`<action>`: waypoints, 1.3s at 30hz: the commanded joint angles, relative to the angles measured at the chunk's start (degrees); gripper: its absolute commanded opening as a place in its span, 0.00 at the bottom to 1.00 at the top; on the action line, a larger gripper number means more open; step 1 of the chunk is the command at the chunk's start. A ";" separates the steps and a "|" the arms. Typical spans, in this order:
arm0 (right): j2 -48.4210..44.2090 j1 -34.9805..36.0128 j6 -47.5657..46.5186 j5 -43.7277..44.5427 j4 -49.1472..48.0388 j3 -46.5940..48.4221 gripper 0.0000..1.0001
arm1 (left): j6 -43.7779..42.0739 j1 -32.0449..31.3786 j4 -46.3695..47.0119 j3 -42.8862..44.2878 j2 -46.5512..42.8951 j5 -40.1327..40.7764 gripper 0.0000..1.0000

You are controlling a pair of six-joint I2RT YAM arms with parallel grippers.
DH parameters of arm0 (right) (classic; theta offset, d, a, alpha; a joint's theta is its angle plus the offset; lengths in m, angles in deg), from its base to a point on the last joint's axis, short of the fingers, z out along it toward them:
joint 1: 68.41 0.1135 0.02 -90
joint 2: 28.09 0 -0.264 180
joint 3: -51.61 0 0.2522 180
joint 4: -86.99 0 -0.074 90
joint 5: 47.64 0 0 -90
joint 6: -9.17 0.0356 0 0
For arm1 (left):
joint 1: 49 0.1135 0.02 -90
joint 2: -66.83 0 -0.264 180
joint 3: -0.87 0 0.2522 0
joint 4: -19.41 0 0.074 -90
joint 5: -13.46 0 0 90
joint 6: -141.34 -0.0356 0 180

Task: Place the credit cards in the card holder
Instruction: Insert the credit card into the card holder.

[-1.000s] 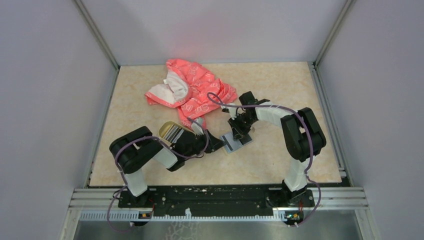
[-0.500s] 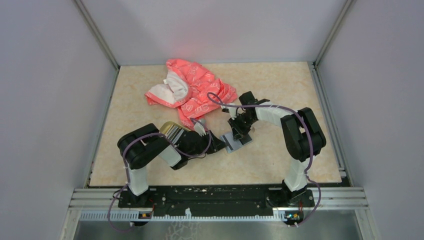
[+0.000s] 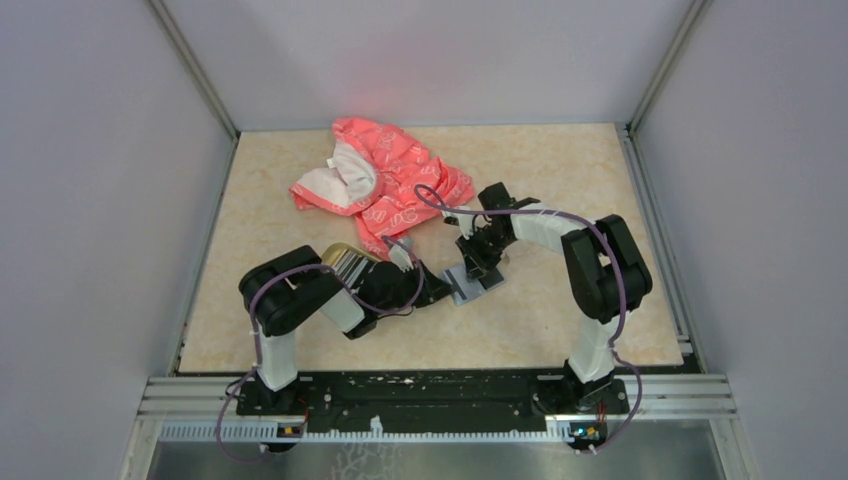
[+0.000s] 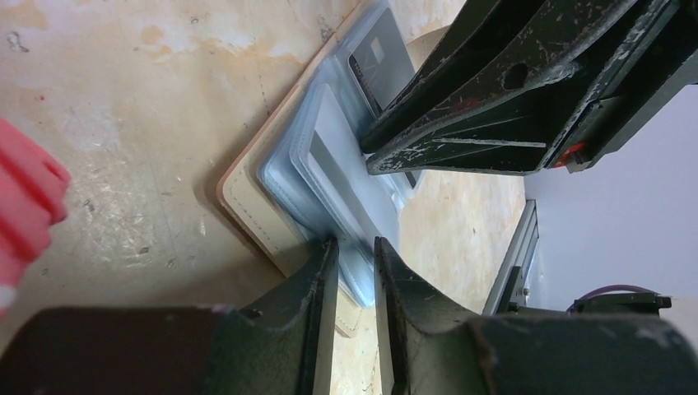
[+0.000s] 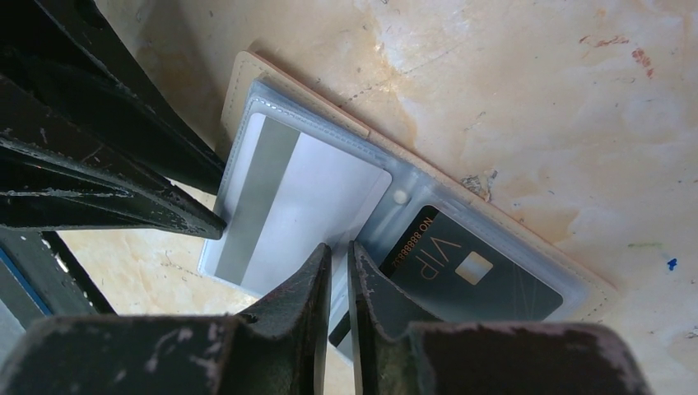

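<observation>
Your one card holder (image 3: 472,285) lies open at mid-counter (image 3: 560,170), with two credit cards in its sleeves: one white card (image 5: 304,206) with a grey stripe and one dark VIP card (image 5: 469,271). Both end effectors are narrow. The left end effector (image 4: 354,271) has its fingers slightly apart at a sleeve edge of the holder, and the right end effector (image 5: 339,271) rests its fingertips on the sleeves from the other side.
</observation>
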 commanded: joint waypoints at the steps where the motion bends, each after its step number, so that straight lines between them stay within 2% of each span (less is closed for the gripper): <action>1: -0.13 -0.28 -1.03 -0.61 0.48 0.87 0.14 | -1.26 0.01 2.61 1.49 1.16 -1.49 0.28; 6: -2.61 -1.19 -1.56 -2.64 0.58 0.77 0.18 | -1.27 0.23 2.70 1.71 1.24 -1.89 0.26; 17: -6.77 -1.31 -3.92 -4.73 0.52 0.34 0.40 | -1.45 0.70 3.83 2.02 0.83 -2.69 0.23; 22: -10.15 -1.31 -6.43 -5.95 0.15 -0.47 0.45 | -1.38 0.97 4.69 1.98 0.96 -3.04 0.23; 24: -12.13 -1.16 -8.63 -7.52 0.04 -1.10 0.51 | -1.31 1.06 5.09 2.11 1.30 -3.26 0.23; 30: -16.82 0.27 -15.21 -7.29 -1.78 -4.80 0.82 | -0.79 1.49 8.78 2.88 2.99 -4.86 0.24; 34: -16.20 0.19 -17.65 -8.05 0.29 -4.43 0.89 | -0.19 1.85 10.09 4.66 4.56 -6.42 0.26; 39: -16.34 -0.07 -19.83 -6.58 0.47 -5.19 0.91 | 0.48 2.18 9.98 6.87 6.17 -7.29 0.27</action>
